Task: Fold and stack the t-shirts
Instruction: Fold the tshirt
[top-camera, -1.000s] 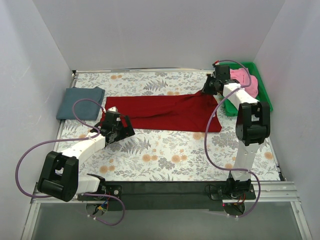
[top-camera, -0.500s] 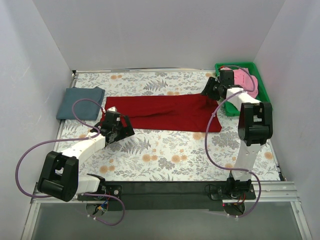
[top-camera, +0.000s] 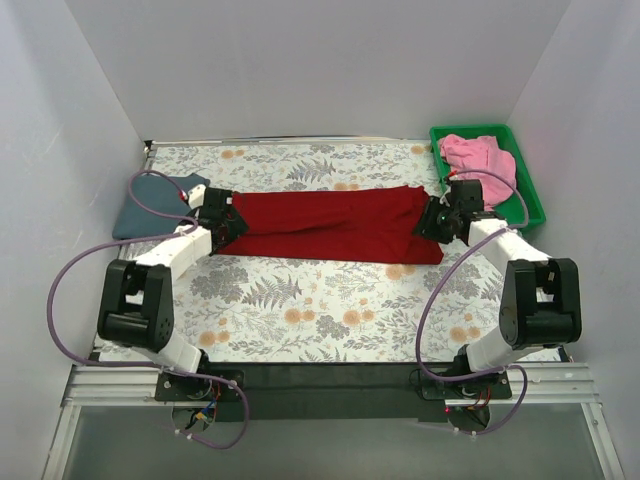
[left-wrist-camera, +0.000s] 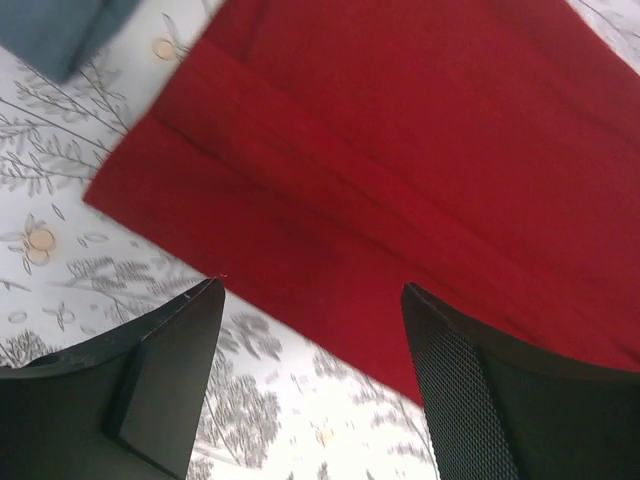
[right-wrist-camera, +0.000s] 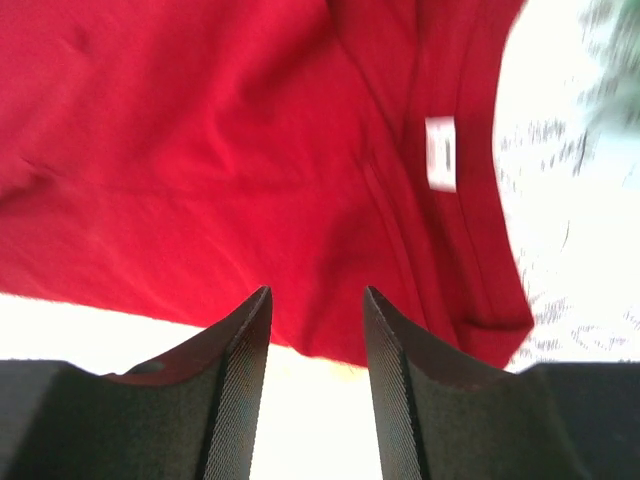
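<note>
A dark red t-shirt (top-camera: 330, 225) lies folded into a long strip across the middle of the table. It also shows in the left wrist view (left-wrist-camera: 400, 170) and the right wrist view (right-wrist-camera: 230, 150), where a white neck label (right-wrist-camera: 440, 152) is visible. My left gripper (top-camera: 222, 222) is open at the strip's left end, above its edge (left-wrist-camera: 312, 330). My right gripper (top-camera: 432, 222) is open at the strip's right end (right-wrist-camera: 317, 330). A folded slate blue-grey t-shirt (top-camera: 158, 205) lies at the far left. A pink t-shirt (top-camera: 478, 160) lies crumpled in the bin.
A green plastic bin (top-camera: 528, 190) stands at the back right corner. White walls close in the table on three sides. The floral tablecloth (top-camera: 330, 300) covers the table in front of the red shirt.
My left gripper has moved up and back to the red shirt's left end. My right gripper has come forward from the bin to the shirt's right end. The shirt's right part now lies straighter.
</note>
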